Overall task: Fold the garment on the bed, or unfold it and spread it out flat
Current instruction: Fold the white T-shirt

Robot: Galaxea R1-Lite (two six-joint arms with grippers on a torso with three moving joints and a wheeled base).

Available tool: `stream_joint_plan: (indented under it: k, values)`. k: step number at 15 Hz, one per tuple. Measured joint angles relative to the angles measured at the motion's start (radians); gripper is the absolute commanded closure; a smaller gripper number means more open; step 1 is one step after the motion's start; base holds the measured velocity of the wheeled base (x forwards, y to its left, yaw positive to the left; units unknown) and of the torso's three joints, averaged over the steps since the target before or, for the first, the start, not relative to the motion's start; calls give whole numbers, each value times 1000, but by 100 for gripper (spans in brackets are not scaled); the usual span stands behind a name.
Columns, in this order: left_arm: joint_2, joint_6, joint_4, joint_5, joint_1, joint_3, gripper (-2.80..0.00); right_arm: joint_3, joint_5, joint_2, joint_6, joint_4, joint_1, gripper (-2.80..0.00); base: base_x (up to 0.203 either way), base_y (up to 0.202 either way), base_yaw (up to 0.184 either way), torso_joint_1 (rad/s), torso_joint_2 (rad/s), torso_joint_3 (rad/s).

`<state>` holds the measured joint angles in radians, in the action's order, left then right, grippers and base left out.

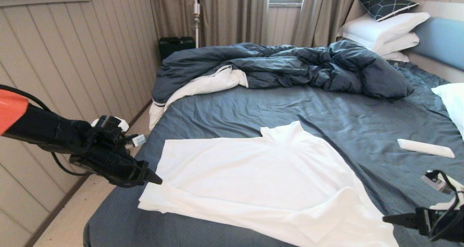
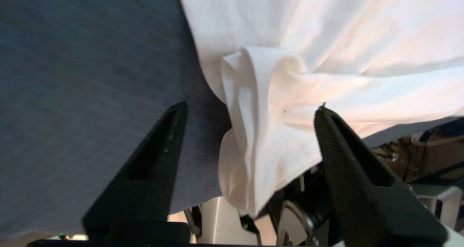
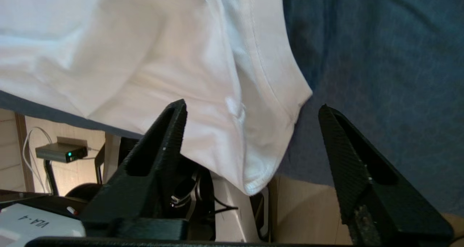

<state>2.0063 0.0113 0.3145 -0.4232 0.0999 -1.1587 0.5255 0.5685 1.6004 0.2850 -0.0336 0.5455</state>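
White shirt (image 1: 261, 181) spread low-centre on bed (image 1: 326, 109). Left gripper (image 1: 157, 180) lower left, right gripper (image 1: 386, 218) lower right, both gaping, empty, flanking corners, seemingly for grabbing.

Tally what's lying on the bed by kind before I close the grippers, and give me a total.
White shirt: 1
Dark blue duvet: 1
White pillows: 4, three stacked and one at the right edge
Patterned dark cushion: 1
Slim white object on the sheet: 1
Total: 8
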Motion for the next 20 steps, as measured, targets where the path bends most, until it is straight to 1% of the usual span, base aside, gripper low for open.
stream_joint_plan:
  k: [3,6,8,9,11,12,14,15,16,17,20]
  values:
    - [-54,-6,-1,-1,-17,4,0,11,2,-51,-31,-3,-18,-280,0,0,0,0,0,0]
    - [-122,-9,-1,-3,-64,28,0,16,1,-88,-40,-4,-76,-280,0,0,0,0,0,0]
    - [-177,-7,-1,-16,-105,89,0,35,-2,-96,-84,-15,-147,-280,0,0,0,0,0,0]
    - [-201,-6,-3,-22,-117,124,0,50,-5,-94,-124,-23,-197,-280,0,0,0,0,0,0]
    - [-231,-6,-31,-24,-128,162,0,81,-22,-69,-200,-29,-288,-280,0,0,0,0,0,0]
    - [-239,-7,-37,-24,-129,170,0,97,-47,-44,-222,-27,-322,-280,0,0,0,0,0,0]
    - [-245,-7,-38,-24,-129,172,0,138,-95,20,-240,-26,-363,-280,0,0,0,0,0,0]
    - [-245,-7,-39,-25,-127,168,0,153,-104,48,-241,-25,-370,-280,0,0,0,0,0,0]
    - [-245,-6,-40,-25,-126,163,0,169,-108,76,-243,-24,-375,-213,0,0,0,0,0,0]
    - [-243,-7,-41,-25,-126,159,0,183,-110,100,-244,-23,-377,0,0,0,0,0,0,0]
    - [-240,-7,-46,-26,-120,151,0,217,-110,157,-253,-24,-394,0,0,0,0,0,0,0]
